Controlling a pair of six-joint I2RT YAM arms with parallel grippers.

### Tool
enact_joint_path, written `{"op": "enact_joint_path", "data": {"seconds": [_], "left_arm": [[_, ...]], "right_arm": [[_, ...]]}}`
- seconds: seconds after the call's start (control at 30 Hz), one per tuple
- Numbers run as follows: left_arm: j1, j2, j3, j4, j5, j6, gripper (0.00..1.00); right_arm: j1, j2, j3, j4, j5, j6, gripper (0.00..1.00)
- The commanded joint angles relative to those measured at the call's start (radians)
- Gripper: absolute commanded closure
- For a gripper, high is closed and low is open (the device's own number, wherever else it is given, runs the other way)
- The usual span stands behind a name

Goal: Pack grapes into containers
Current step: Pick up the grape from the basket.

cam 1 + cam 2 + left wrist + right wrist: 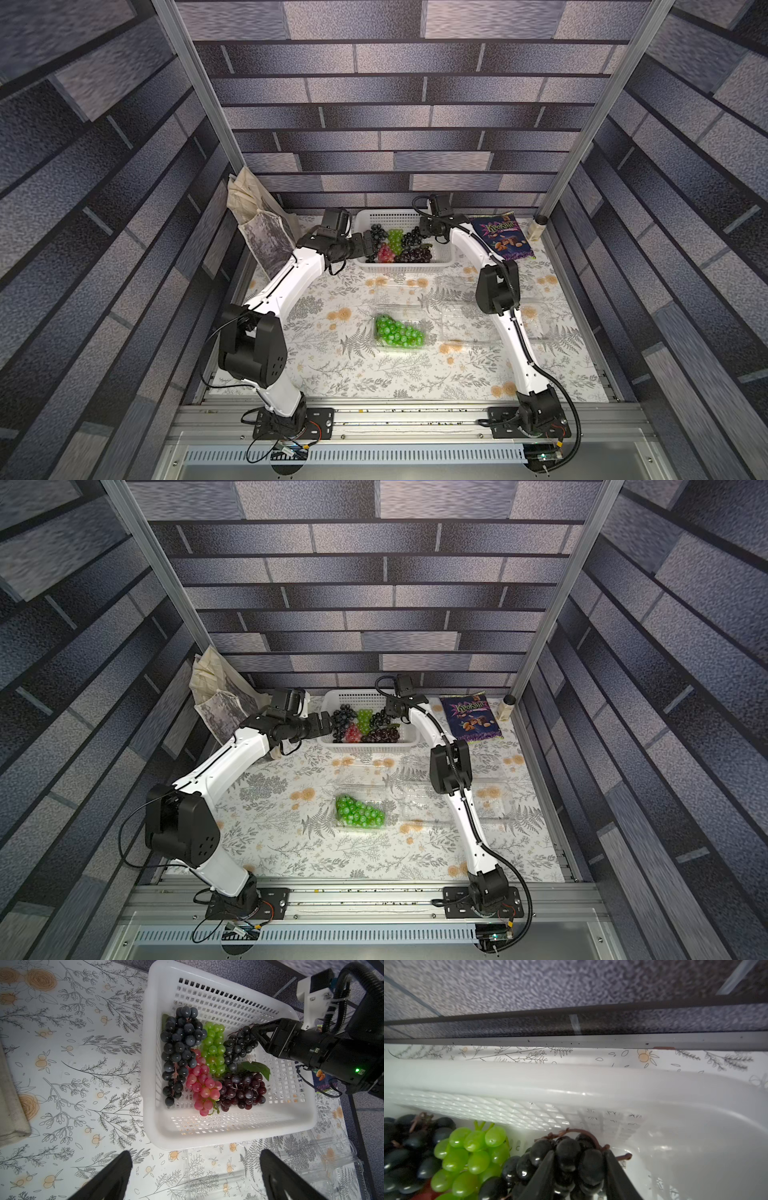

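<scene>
the black bunch (588, 1165), at 2 o'clock in the basket (440, 266), is grasped by the right gripper (579, 1154). the left gripper (195, 1154) is held spread wide at the basket's 9 o'clock. a green bunch (399, 332) is seen in a container (399, 311).

Back wall (415, 104): panel printed with grey-blue brick pattern, dark joint lines. Left wall (83, 166), right wall (685, 166): same brick print. Aluminium posts (201, 83) stand at both far corners, where walls meet. Worktop (332, 374) covered by white cloth with grey fern and orange flower print, brighter lit than walls. Aluminium rail (415, 415) runs along near edge. Slotted grey duct (415, 455) lies just nearer than rail.
</scene>
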Motion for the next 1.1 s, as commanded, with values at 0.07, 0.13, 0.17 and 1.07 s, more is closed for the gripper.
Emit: {"op": "enact_joint_path", "data": {"seconds": [0.07, 0.13, 0.17, 1.07], "left_arm": [[0.008, 0.000, -0.016, 0.011, 0.019, -0.009, 0.02], [0.010, -0.001, -0.020, 0.010, 0.019, -0.009, 0.02], [0.011, -0.001, -0.020, 0.010, 0.019, -0.010, 0.02], [-0.018, -0.064, -0.014, 0.005, 0.012, -0.018, 0.02]], "right_arm": [[-0.007, 0.026, 0.026, 0.022, 0.017, 0.003, 0.79], [-0.007, 0.023, 0.026, 0.028, 0.014, 0.005, 0.93], [-0.007, 0.018, 0.020, 0.033, 0.012, 0.005, 1.00], [0.014, -0.561, -0.528, 0.318, -0.123, -0.006, 1.00]]}}
